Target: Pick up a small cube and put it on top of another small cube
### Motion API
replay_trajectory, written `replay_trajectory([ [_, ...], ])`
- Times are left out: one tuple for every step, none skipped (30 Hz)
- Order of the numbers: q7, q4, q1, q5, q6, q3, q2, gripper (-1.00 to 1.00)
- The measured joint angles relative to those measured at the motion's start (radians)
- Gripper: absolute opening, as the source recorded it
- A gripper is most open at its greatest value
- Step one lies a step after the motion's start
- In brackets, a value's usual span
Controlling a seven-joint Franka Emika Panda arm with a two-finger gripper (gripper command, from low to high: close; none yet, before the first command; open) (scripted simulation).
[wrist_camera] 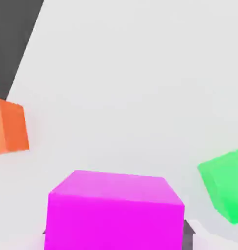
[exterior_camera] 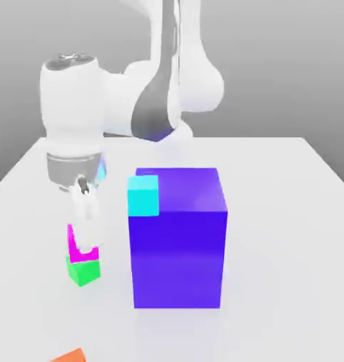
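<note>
The small magenta cube (exterior_camera: 73, 246) hangs between the fingers of my gripper (exterior_camera: 85, 242), which is shut on it. In the exterior view it overlaps the bright green cube (exterior_camera: 82, 272) at the view's left front, but the two are apart. In the hand view the magenta cube (wrist_camera: 115, 212) looms close, with dark finger pads (wrist_camera: 189, 233) at its sides. The green cube (wrist_camera: 224, 185) shows off to one side of it there, so the two cubes are not squarely lined up.
A big blue-purple block (exterior_camera: 178, 240) stands just to the exterior view's right of the cubes, with a small cyan cube (exterior_camera: 143, 196) at its upper corner. An orange cube (exterior_camera: 68, 355) (wrist_camera: 10, 127) lies near the white table's (exterior_camera: 287, 233) front edge.
</note>
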Motion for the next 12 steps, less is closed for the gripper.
replay_trajectory([
  [0.031, -0.033, -0.029, -0.008, -0.001, -0.011, -0.013, -1.00],
  [0.047, -0.049, -0.044, -0.014, 0.015, -0.016, -0.002, -1.00],
  [0.055, -0.056, -0.053, -0.017, 0.040, -0.018, 0.021, -1.00],
  [0.061, -0.058, -0.057, -0.021, 0.069, -0.019, 0.051, -1.00],
  [0.065, -0.058, -0.059, -0.024, 0.101, -0.020, 0.084, -1.00],
  [0.068, -0.058, -0.060, -0.028, 0.134, -0.021, 0.118, -1.00],
  [0.069, -0.057, -0.061, -0.028, 0.168, -0.022, 0.153, -1.00],
  [0.071, -0.055, -0.058, -0.031, 0.202, -0.025, 0.189, -1.00],
  [0.073, -0.054, -0.061, -0.033, 0.234, -0.022, 0.223, 1.00],
  [0.073, -0.054, -0.061, -0.033, 0.234, -0.022, 0.223, 1.00],
  [0.073, -0.054, -0.061, -0.033, 0.234, -0.022, 0.223, 1.00],
  [0.073, -0.054, -0.061, -0.033, 0.234, -0.022, 0.223, 1.00],
])
